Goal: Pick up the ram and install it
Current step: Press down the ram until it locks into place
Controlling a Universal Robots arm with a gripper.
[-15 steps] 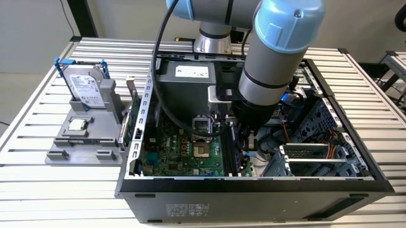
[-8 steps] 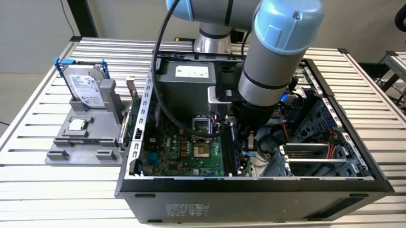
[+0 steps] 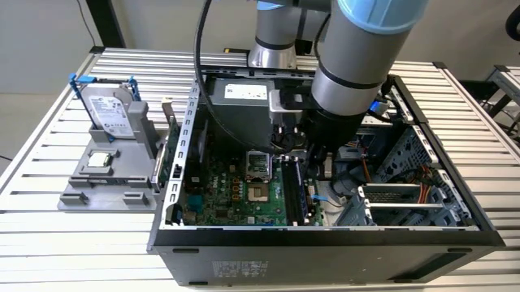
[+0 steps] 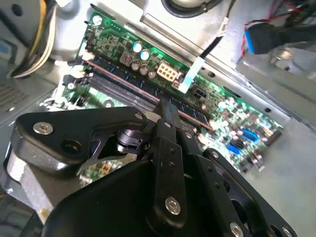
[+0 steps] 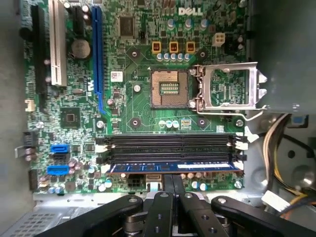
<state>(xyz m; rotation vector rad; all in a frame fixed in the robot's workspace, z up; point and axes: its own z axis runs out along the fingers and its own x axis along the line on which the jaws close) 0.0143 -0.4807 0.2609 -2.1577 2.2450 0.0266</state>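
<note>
The ram [image 5: 148,167] is a long thin blue stick with a white label. It lies along the memory slot nearest my gripper, beside the empty black slots [image 5: 170,144]. My gripper [image 5: 173,178] is shut, its two fingers pressed together with the tips right at the stick's top edge near its middle. In the second wrist view the fingertips [image 4: 163,106] meet the ram [image 4: 195,116], which runs across the green motherboard. In the exterior view the arm reaches down into the open computer case [image 3: 325,234], with the gripper [image 3: 313,167] over the memory slots [image 3: 294,191].
An open CPU socket [image 5: 168,89] with its raised metal bracket [image 5: 232,89] lies beyond the slots. Cables [image 5: 281,163] hang at one side, and a white-tagged cable [image 4: 190,76] crosses near the ram. Outside the case, a silver hard drive [image 3: 109,109] stands on a grey fixture [image 3: 106,182].
</note>
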